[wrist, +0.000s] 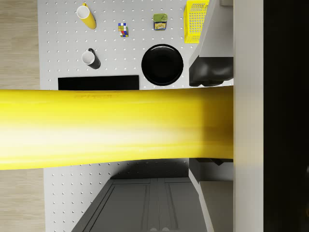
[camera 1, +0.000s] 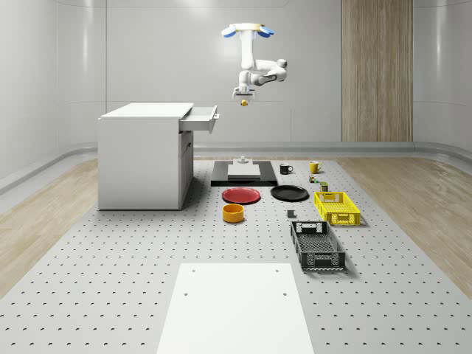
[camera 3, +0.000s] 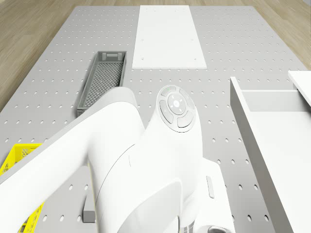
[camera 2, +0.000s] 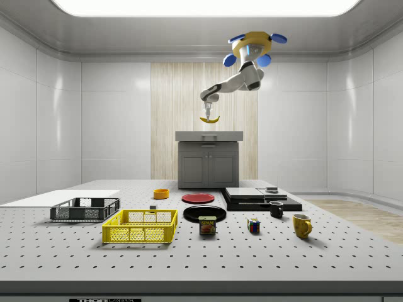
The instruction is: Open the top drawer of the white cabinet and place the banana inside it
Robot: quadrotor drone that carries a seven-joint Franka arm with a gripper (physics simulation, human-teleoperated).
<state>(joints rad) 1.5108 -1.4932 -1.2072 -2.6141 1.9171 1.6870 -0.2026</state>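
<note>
The drone (camera 1: 248,30) hovers high over the table, to the whole-scene view's right of the white cabinet (camera 1: 140,158). The cabinet's top drawer (camera 1: 200,118) is pulled out, and its pale inside shows in the drone view (camera 3: 284,145). The arm hangs down from the drone, and my gripper (camera 1: 243,96) is shut on the yellow banana (camera 1: 243,102). The banana hangs just beyond the drawer's front and slightly above its rim. In the side view the banana (camera 2: 210,119) hangs above the cabinet (camera 2: 208,160). In the wrist view the banana (wrist: 116,128) lies crosswise against a grey finger (wrist: 248,116).
On the table below are a black platform (camera 1: 243,175), a red plate (camera 1: 241,195), a black plate (camera 1: 289,193), an orange bowl (camera 1: 233,213), a yellow basket (camera 1: 336,207), a dark crate (camera 1: 317,245), two mugs and a white sheet (camera 1: 236,306).
</note>
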